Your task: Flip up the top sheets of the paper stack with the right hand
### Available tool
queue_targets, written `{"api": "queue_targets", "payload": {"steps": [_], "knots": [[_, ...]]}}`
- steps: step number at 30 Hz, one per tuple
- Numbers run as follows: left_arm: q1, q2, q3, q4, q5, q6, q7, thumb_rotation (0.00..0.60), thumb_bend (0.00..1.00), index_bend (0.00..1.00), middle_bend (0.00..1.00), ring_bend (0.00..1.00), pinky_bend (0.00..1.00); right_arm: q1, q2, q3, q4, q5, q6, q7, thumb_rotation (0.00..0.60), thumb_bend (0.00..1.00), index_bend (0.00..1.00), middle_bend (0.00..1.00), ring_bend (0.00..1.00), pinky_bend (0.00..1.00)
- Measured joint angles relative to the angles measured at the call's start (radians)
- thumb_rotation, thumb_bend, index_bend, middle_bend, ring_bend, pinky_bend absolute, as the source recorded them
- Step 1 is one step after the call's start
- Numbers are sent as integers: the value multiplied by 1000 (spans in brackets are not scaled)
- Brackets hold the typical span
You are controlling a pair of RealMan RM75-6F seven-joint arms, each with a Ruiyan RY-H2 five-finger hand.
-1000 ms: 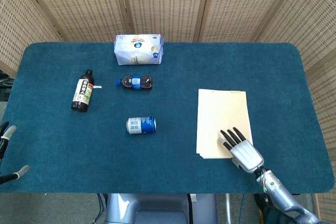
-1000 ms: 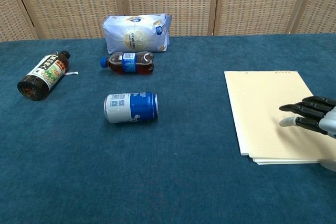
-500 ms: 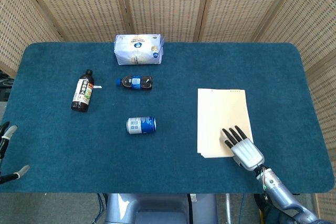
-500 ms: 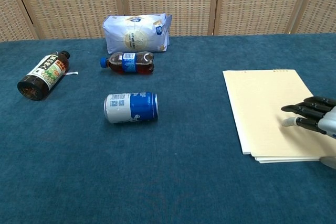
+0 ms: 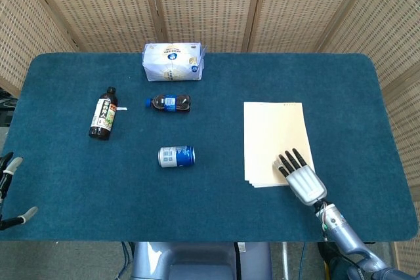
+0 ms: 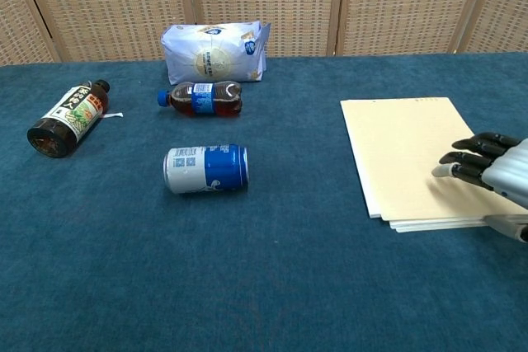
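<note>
The cream paper stack lies flat on the right half of the blue table, its lower sheets fanned out slightly at the near edge. My right hand rests palm-down on the stack's near right corner, its dark fingers spread flat on the top sheet, holding nothing. No sheet is lifted. Only a couple of fingertips of my left hand show at the lower left edge of the head view, apart, off the table and holding nothing.
A blue-and-white can lies on its side mid-table. Behind it lie a small blue-labelled bottle, a dark sauce bottle at the left, and a white bag at the back. Wicker screens stand behind the table.
The paper stack has slid away from me and slightly to the left under the right hand. The hand moved forward with it. The left hand stayed put.
</note>
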Motion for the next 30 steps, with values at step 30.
{"api": "queue_targets", "payload": {"steps": [30], "knots": [[-19, -5, -14, -11, -48, -39, 26, 600, 0, 0, 0, 0, 0, 177, -175, 179, 218, 129, -43, -23, 600, 517, 240, 65, 10, 138]]}}
